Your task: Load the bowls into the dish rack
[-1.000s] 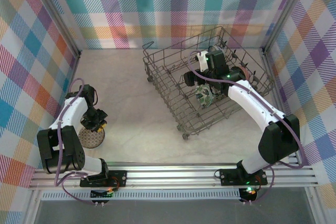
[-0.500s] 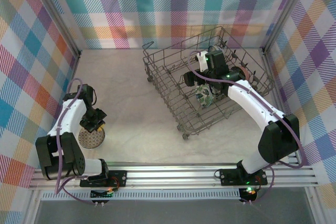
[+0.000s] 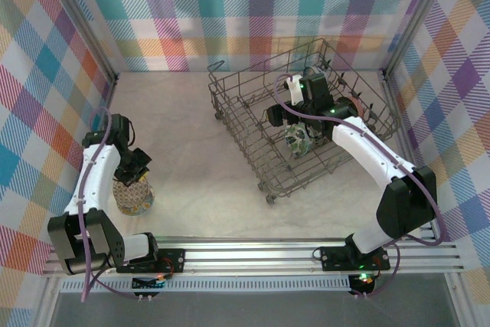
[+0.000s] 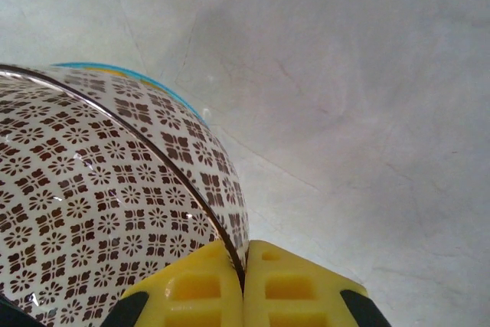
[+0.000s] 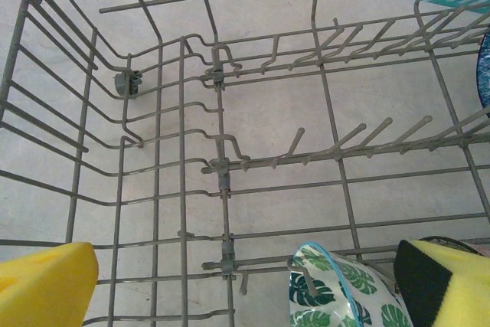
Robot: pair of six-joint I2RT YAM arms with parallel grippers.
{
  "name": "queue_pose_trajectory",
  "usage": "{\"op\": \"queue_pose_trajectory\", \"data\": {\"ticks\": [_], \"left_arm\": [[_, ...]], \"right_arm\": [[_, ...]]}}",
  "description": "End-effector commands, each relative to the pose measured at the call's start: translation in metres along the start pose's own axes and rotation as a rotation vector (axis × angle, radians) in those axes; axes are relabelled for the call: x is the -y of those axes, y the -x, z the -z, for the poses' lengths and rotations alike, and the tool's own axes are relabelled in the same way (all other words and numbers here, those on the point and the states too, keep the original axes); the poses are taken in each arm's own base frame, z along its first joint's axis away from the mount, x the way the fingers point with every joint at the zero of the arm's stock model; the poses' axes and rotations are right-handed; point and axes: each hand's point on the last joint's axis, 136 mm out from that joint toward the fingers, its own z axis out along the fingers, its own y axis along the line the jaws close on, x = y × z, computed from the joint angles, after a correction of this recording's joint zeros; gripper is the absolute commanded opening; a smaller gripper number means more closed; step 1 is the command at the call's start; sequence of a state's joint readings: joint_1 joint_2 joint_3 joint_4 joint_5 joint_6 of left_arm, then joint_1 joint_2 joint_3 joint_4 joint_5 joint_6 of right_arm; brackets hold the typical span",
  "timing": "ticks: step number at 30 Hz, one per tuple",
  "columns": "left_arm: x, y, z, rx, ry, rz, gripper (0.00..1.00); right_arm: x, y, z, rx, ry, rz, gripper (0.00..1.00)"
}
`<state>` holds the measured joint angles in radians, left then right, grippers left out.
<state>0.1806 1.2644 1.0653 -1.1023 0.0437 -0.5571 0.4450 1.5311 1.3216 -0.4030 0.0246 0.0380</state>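
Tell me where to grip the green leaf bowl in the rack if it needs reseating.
The green leaf bowl stands tilted on edge among the wires of the dish rack, so its upper rim is likely the only exposed thin part. Pinch that rim from straight above, one finger inside, one outside.

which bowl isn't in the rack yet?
The brown-and-white flower-patterned ceramic bowl, left of the grey wire dish rack, its rim pinched by the left gripper. The green leaf-print bowl stands inside the rack.
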Motion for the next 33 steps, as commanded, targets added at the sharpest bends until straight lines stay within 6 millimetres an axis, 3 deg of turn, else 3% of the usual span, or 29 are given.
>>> {"op": "queue_pose_trajectory", "data": {"ticks": [1, 6, 11, 14, 20, 27, 33], "left_arm": [[0.003, 0.005, 0.03, 0.042, -0.047, 0.029, 0.0], [0.022, 0.012, 0.058, 0.097, -0.168, 0.074, 0.0], [0.057, 0.023, 0.1, 0.21, -0.33, 0.123, 0.0], [0.089, 0.028, 0.13, 0.294, -0.418, 0.127, 0.0], [0.17, 0.03, 0.187, 0.432, -0.619, 0.122, 0.0], [0.247, 0.013, 0.233, 0.542, -0.766, 0.11, 0.0], [0.292, -0.007, 0.249, 0.51, -0.851, 0.111, 0.0]], "right_arm": [[-0.007, 0.008, 0.005, 0.039, 0.03, 0.004, 1.0], [-0.01, 0.012, 0.012, 0.063, 0.043, 0.004, 1.0], [-0.019, 0.026, 0.028, 0.134, 0.092, 0.01, 0.99], [-0.026, 0.036, 0.035, 0.16, 0.125, -0.002, 0.97], [-0.043, 0.065, 0.048, 0.217, 0.218, -0.033, 0.93], [-0.085, 0.093, 0.061, 0.327, 0.332, -0.018, 0.88], [-0.137, 0.101, 0.07, 0.411, 0.439, 0.067, 0.86]]}}
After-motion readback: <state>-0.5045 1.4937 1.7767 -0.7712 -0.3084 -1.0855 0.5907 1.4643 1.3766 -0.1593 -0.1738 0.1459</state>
